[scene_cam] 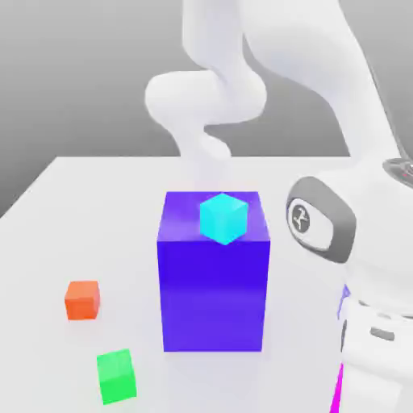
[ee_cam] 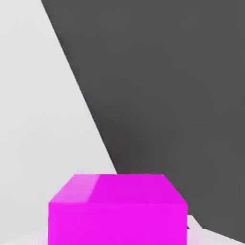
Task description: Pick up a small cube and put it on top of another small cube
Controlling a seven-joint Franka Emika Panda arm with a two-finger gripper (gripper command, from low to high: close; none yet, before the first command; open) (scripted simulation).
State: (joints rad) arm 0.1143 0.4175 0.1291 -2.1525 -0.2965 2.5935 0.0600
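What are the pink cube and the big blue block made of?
Hard to say for sure, since it's a simulator's render. The pink cube looks like smooth matte plastic: flat colour, sharp edges, no grain. The big blue block looks the same, plain-faced with only soft shading.

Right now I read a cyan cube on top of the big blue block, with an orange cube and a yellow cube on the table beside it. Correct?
One slip: the second loose cube is green, not yellow, as the exterior view shows. The cyan cube does sit on the big blue block, and the orange cube lies on the table.
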